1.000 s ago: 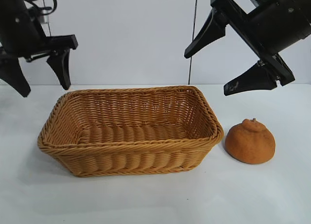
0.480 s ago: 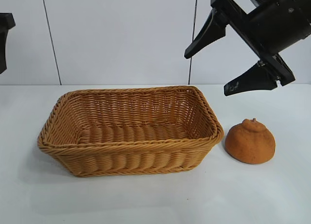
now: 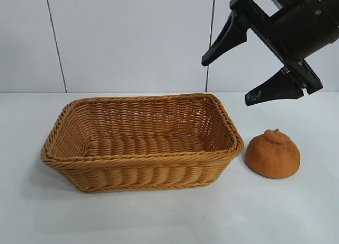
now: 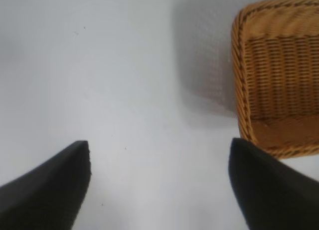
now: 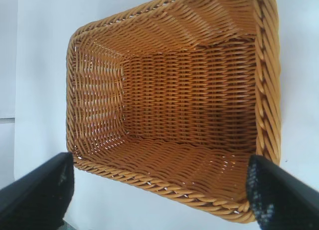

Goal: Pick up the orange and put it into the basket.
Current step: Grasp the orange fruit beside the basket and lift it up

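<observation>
The orange (image 3: 273, 154), a dull orange-brown dome with a knobby top, sits on the white table just right of the basket (image 3: 140, 156). The basket is a large honey-tan wicker rectangle at the table's middle and holds nothing. My right gripper (image 3: 225, 80) hangs open and empty high above the basket's right end and the orange. Its wrist view looks down into the basket (image 5: 169, 90) between its fingers (image 5: 160, 159). My left gripper (image 4: 159, 142) is out of the exterior view; its wrist view shows it open over bare table, with the basket's end (image 4: 239, 90) off to one side.
The white table (image 3: 159, 217) runs all round the basket. A pale panelled wall (image 3: 132, 37) stands behind.
The left arm has pulled away to the left and left the exterior view. The right gripper, basket and orange have not moved.
</observation>
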Robot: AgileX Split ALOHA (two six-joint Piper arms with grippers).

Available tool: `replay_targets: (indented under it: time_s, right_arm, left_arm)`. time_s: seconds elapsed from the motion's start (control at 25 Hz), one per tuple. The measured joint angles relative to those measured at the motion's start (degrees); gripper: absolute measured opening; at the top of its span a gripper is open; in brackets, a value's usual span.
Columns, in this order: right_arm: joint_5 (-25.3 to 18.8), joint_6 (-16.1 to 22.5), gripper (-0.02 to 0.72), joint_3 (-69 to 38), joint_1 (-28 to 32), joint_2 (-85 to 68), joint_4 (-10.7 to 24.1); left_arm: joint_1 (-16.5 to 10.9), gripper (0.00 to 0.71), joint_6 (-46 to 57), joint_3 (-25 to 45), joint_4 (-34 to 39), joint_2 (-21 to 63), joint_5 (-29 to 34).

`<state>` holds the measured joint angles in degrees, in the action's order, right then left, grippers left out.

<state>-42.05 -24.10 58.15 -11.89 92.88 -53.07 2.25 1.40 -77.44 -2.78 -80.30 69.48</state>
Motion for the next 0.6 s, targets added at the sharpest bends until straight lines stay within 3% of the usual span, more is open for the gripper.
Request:
replay_targets:
  time_s: [0.32,0.6]
  right_arm:
    - [-0.25,0.00,0.641,0.00,0.00,0.00,0.00]
    - [-0.38,0.00,0.641,0.00,0.00,0.00,0.12]
  left_arm:
    - [0.00,0.549,-0.05,24.52,0.00,22.92,0.08]
    - [0.00,0.549,-0.05,43.80,0.00,43.07,-6.81]
